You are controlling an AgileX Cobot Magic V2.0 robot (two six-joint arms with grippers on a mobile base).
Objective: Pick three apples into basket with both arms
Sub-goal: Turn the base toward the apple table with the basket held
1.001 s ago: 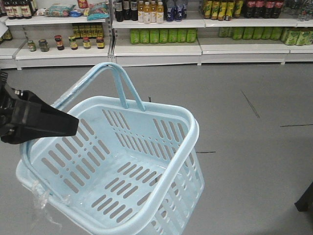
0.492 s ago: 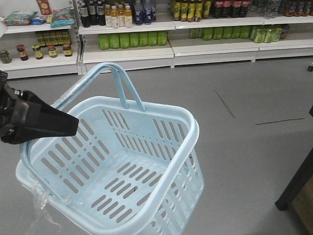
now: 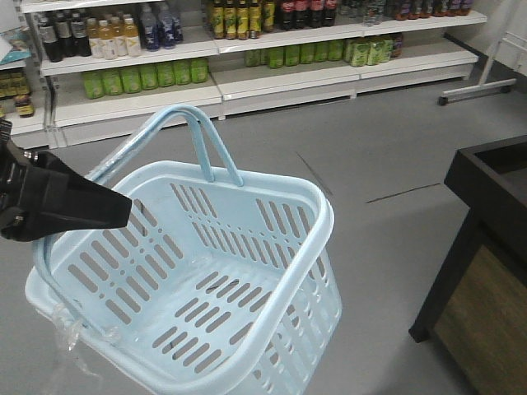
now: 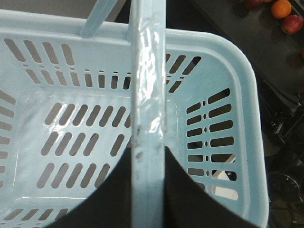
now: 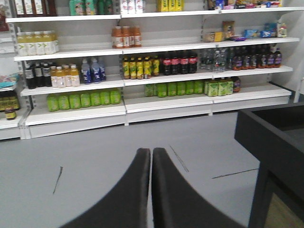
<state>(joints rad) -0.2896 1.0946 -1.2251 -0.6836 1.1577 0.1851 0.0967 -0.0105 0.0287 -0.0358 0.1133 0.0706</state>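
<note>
Basket, long axis crosswise to the handle inside the clenched left gripper; right gripper clenched, empty.

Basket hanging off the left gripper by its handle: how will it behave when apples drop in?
Probably light: the basket is slotted plastic, empty. Likely to swing or tilt, as the left gripper pinches only the handle. Its glossy wrap may slip.

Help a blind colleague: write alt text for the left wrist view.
The left hand grips the handle of an empty pale blue slotted basket, seen from above. Red and orange fruits lie on a dark surface at top right.
</note>
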